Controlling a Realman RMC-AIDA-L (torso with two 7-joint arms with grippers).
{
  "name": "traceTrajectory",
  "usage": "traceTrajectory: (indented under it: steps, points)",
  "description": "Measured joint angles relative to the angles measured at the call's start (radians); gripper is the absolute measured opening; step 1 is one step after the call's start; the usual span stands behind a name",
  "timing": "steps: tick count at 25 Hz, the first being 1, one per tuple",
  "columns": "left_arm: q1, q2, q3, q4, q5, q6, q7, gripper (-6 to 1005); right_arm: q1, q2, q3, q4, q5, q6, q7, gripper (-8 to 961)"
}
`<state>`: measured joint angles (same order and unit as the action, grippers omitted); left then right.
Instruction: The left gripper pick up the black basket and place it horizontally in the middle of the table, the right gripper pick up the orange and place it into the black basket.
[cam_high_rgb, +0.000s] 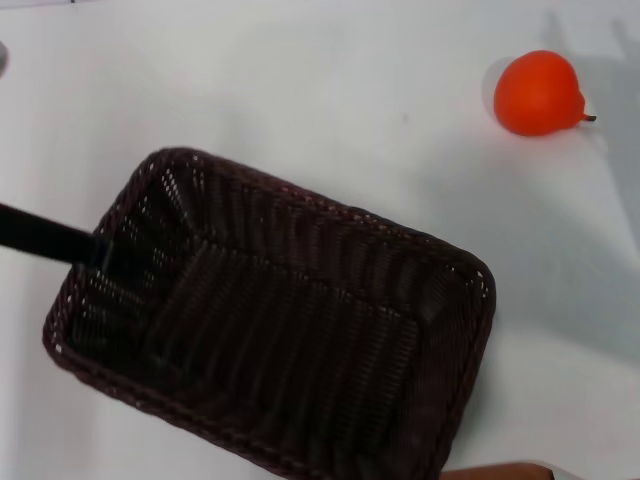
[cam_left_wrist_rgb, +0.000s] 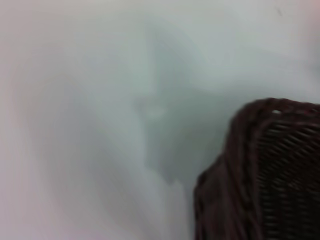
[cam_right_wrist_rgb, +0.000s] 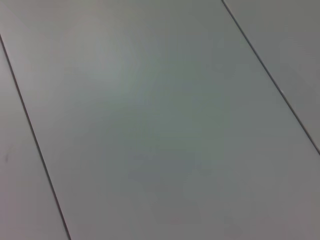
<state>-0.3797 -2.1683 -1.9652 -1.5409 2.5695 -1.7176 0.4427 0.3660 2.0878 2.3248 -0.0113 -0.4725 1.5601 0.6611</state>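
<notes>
Head view shows the black basket lying skewed on the white table, its long axis running diagonally from the left edge toward the near right corner, so it is not yet horizontal. The left gripper comes in from the left edge as a dark bar and meets the basket's short left-hand wall at the braided rim; it looks to be at or on that rim, but whether its fingers are clamped on the wicker or standing apart I cannot tell. Left wrist view gives only one rounded corner of the basket over bare table, with no fingers visible. The orange pear sits well apart from the basket, toward the far right corner, untouched. The right gripper is not visible anywhere; the right wrist view shows only a plain grey surface crossed by thin dark lines, which suggests that arm is parked away from the work. My reading is that the first step is in hand: the basket is being taken or turned by its left end. The next move calls for swinging it square to the table's edges in the middle, then releasing before the right arm goes for the orange pear.
</notes>
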Motion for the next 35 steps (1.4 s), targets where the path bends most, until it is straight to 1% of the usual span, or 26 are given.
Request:
traceTrajectory:
  steps: [2, 7, 12, 16, 18, 19, 22, 27, 28, 31, 35]
  points:
    - [0.002, 0.0, -0.018, -0.011, -0.002, 0.02, -0.032, 270, 0.004, 0.001, 0.003, 0.022, 0.0, -0.017, 0.0, 911]
    - [0.014, 0.003, -0.046, -0.057, 0.003, 0.062, -0.151, 131, 0.018, 0.001, 0.035, 0.095, 0.0, -0.08, 0.0, 911]
    - [0.022, 0.004, -0.06, -0.064, 0.012, 0.099, -0.285, 131, 0.051, -0.002, 0.053, 0.176, 0.0, -0.186, 0.001, 912]
    - [0.047, 0.001, -0.064, -0.065, 0.003, 0.129, -0.388, 132, 0.078, -0.004, 0.048, 0.251, -0.004, -0.295, -0.002, 912]
    - [0.066, 0.001, -0.065, -0.072, -0.011, 0.14, -0.438, 132, 0.092, -0.01, 0.037, 0.27, -0.012, -0.331, -0.008, 911]
    - [0.075, 0.001, -0.064, -0.076, -0.013, 0.144, -0.454, 132, 0.1, -0.016, 0.029, 0.273, -0.019, -0.346, -0.009, 911]
    - [0.106, -0.002, -0.045, -0.099, -0.015, 0.167, -0.508, 132, 0.117, -0.031, 0.017, 0.275, -0.033, -0.371, -0.008, 911]
    - [0.152, -0.003, 0.006, -0.133, -0.032, 0.218, -0.57, 131, 0.127, -0.049, 0.003, 0.273, -0.035, -0.397, -0.008, 911]
    - [0.164, -0.003, 0.029, -0.139, -0.034, 0.232, -0.581, 131, 0.127, -0.05, 0.001, 0.274, -0.035, -0.399, -0.006, 911]
    - [0.172, -0.003, 0.052, -0.141, -0.034, 0.246, -0.585, 132, 0.128, -0.05, 0.001, 0.276, -0.035, -0.401, -0.006, 912]
    - [0.182, -0.001, 0.087, -0.141, -0.036, 0.268, -0.579, 132, 0.123, -0.042, 0.001, 0.282, -0.033, -0.4, -0.006, 912]
